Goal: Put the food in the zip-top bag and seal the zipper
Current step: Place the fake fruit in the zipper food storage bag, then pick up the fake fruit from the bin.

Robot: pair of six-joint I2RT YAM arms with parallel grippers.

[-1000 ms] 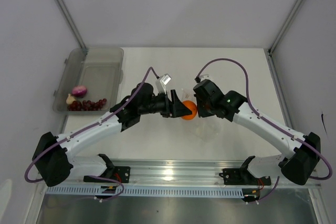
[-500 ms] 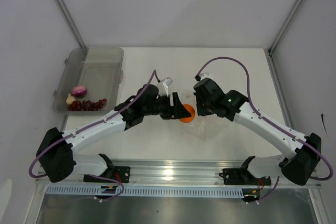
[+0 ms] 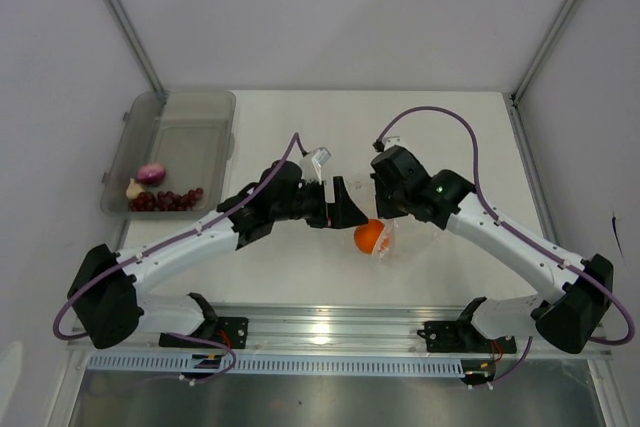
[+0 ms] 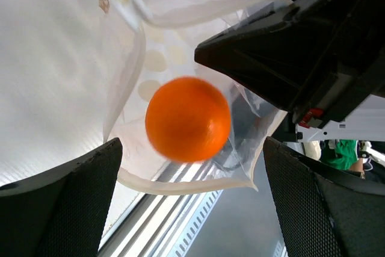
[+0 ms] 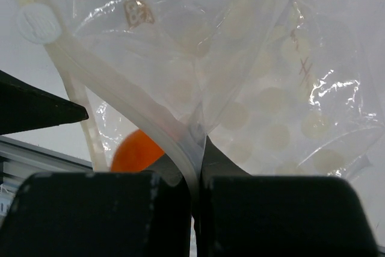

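The orange [image 3: 370, 236] [image 4: 187, 118] lies inside the transparent zip-top bag [image 3: 388, 243] [image 5: 271, 88], free of any finger. My left gripper [image 3: 350, 209] [image 4: 192, 209] stands open just left of the bag's mouth, nothing between its fingers. My right gripper [image 3: 385, 209] [image 5: 198, 148] is shut on the bag's mouth edge and holds it up. The zipper [image 4: 180, 186] [image 5: 120, 97] curves open above the orange. The onion [image 3: 150, 173], garlic [image 3: 134, 188] and berries [image 3: 170, 199] lie in the grey tub.
The grey translucent tub [image 3: 185, 122] sits at the table's far left. An aluminium rail [image 3: 330, 332] runs along the near edge between the arm bases. Frame posts rise at the back corners.
My left gripper has opened and let go of the orange. The orange has dropped toward the near edge, into the bag. The right arm has held still.
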